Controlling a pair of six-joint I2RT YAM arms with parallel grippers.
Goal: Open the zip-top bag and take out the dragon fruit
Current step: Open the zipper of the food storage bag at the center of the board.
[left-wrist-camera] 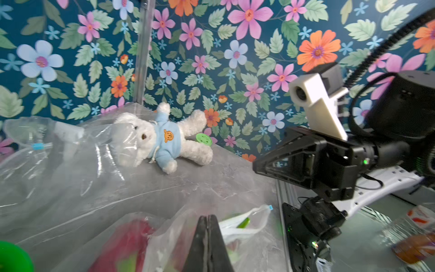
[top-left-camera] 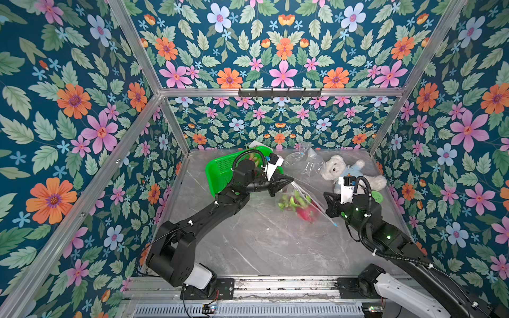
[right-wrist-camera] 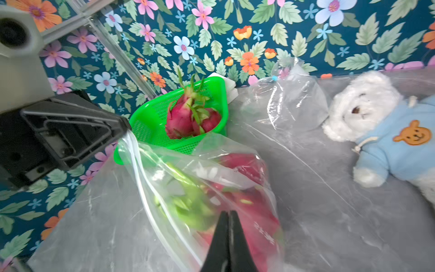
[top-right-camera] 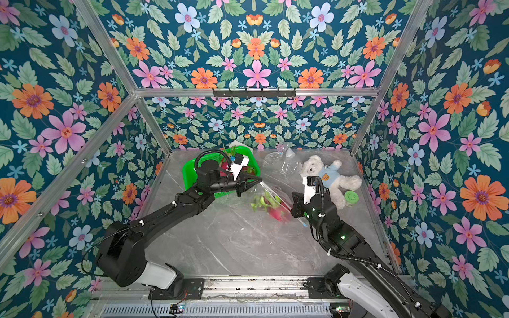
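Pinch by left end effector (top-left-camera: 290,180) on clear plastic zip-top bag (top-left-camera: 287,194), magenta dragon fruit (top-left-camera: 304,213) inside, right end effector (top-left-camera: 326,196) pressed together.

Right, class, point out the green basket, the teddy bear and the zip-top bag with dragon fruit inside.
green basket (right-wrist-camera: 150,120): right wrist view, bare mesh wall.
teddy bear (left-wrist-camera: 166,142): left wrist view, blue sweater.
zip-top bag with dragon fruit (right-wrist-camera: 162,176): right wrist view, clear wall by the zip strip.

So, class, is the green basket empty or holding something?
Holding something: magenta dragon fruit lie inside the green basket, seen clearly in the right wrist view.
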